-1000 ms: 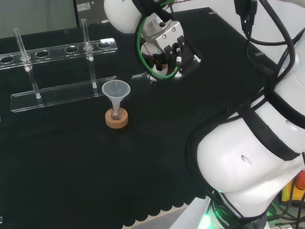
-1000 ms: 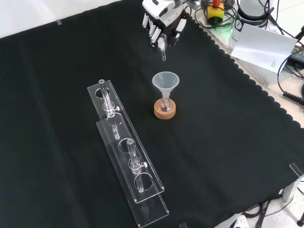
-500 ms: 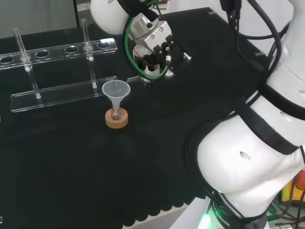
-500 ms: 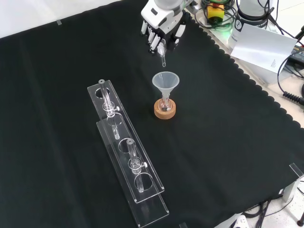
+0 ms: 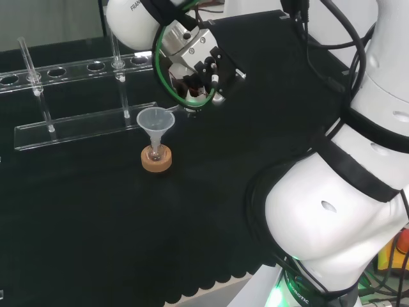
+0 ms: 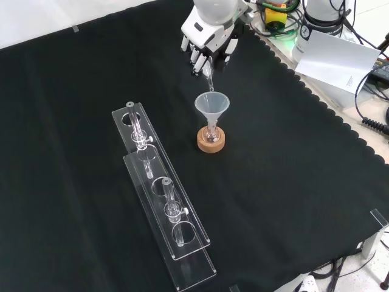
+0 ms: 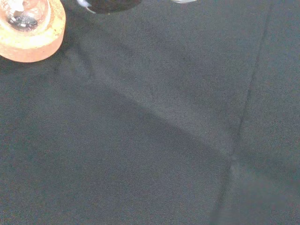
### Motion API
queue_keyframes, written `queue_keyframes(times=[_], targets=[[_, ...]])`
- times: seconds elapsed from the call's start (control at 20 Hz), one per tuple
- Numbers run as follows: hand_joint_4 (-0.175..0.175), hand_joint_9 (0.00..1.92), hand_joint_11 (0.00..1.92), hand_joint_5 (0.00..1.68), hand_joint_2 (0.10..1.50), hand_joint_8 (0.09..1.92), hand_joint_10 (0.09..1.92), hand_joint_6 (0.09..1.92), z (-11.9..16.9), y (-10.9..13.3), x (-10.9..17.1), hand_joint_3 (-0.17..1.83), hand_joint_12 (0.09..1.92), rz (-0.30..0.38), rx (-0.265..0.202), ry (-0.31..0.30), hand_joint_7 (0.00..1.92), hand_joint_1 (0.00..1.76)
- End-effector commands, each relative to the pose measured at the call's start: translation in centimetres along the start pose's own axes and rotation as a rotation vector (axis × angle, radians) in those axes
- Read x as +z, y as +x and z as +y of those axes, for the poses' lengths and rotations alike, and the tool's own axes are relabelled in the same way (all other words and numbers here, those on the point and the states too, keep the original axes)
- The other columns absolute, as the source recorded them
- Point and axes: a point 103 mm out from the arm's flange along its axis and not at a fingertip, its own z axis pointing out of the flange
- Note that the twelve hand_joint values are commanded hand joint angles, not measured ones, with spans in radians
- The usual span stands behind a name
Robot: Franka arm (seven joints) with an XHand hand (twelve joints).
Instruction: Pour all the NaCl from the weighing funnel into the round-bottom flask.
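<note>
A small round-bottom flask (image 6: 211, 134) stands on a cork ring (image 6: 211, 143) near the middle of the cloth, with a clear funnel (image 6: 211, 104) in its neck. The hand (image 6: 208, 44) hangs just beyond it in the front view, fingers curled round a clear weighing funnel (image 6: 209, 74). The weighing funnel's stem slants down and its tip is at the funnel's rim. In the head view the hand (image 5: 192, 62) is up and right of the funnel (image 5: 155, 121) and the cork ring (image 5: 156, 160). The wrist view has the cork ring (image 7: 33, 33) and the flask (image 7: 24, 12) at one corner.
A clear rack (image 6: 161, 198) with a few test tubes lies left of the flask in the front view and behind it in the head view (image 5: 77, 69). The cloth's scalloped edge and a white sheet (image 6: 338, 61) are at the front view's right.
The hand has carried the weighing funnel toward the flask, leftward in the head view and downward in the front view. Its stem tip has gone from short of the funnel to its rim.
</note>
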Motion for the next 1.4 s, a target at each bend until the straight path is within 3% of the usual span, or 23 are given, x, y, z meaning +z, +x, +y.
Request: queue_keyframes(times=[0.05,1.4], targets=[[0.142,1.47,1.04,1.16,1.12,0.39,0.09,0.74,0.0,0.5,-0.7,-0.17,0.90,-0.036,0.004,0.015,1.34,1.09],[0.146,1.47,1.04,1.17,1.11,0.38,0.09,0.74,0.0,1.6,-2.3,-0.17,0.90,-0.175,0.020,0.092,1.34,1.09]])
